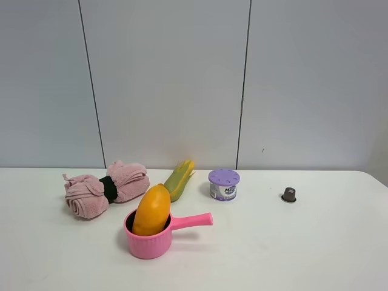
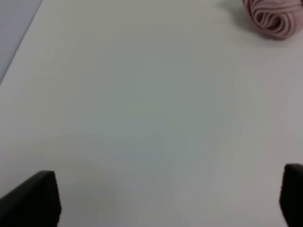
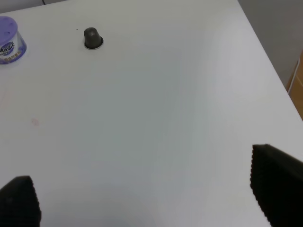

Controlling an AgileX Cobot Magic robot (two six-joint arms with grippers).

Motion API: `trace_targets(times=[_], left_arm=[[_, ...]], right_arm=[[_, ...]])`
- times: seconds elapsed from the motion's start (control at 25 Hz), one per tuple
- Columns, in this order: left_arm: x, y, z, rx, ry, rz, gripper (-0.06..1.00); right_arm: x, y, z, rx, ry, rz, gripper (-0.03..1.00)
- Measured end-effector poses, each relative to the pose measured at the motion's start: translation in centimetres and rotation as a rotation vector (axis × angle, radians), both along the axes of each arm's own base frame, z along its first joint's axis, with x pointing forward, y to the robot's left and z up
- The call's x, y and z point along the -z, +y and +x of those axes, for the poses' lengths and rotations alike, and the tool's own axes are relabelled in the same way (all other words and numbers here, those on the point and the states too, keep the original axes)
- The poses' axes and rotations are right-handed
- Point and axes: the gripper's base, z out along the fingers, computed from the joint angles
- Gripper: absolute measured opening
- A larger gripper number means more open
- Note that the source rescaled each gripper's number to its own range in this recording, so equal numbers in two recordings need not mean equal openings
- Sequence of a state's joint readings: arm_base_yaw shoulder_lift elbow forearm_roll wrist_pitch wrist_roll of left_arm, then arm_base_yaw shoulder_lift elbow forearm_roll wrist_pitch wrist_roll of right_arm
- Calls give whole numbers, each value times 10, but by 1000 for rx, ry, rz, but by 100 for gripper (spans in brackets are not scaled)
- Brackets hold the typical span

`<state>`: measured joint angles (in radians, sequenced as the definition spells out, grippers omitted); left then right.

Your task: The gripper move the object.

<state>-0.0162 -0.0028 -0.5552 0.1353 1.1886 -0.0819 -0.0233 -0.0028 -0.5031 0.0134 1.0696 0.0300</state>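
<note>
The orange-yellow mango [image 1: 151, 210] stands tilted inside a pink pot [image 1: 149, 243] with a handle pointing right, left of the table's middle. Neither arm shows in the exterior high view. My left gripper [image 2: 168, 201] is open over bare white table, only its two black fingertips [image 2: 33, 198] showing, with nothing between them. My right gripper [image 3: 147, 198] is open too, black fingertips [image 3: 277, 187] wide apart above bare table near the right edge. Both grippers are far from the mango.
A rolled pink towel [image 1: 104, 189] lies behind the pot on the left and shows in the left wrist view [image 2: 274, 18]. A green-yellow corn cob [image 1: 179, 178], a purple-lidded jar [image 1: 224, 184] [image 3: 9, 41] and a small dark capsule [image 1: 288, 194] [image 3: 93, 38] stand along the back.
</note>
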Motion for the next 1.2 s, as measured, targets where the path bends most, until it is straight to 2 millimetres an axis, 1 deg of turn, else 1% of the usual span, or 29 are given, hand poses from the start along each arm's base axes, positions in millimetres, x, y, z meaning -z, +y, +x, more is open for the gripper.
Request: trace_targets(times=[0.12,0.6,1.2], left_arm=[[-1,-3,3,19,-36,-21,84],[1,-8,9,59,-79,-69,84],[3,-9,11,82,-89,-56,84]], right_arm=[[0,0,0,0,0,0,100],[0,0,0,0,0,0,100],[0,0,0,0,0,0,100]])
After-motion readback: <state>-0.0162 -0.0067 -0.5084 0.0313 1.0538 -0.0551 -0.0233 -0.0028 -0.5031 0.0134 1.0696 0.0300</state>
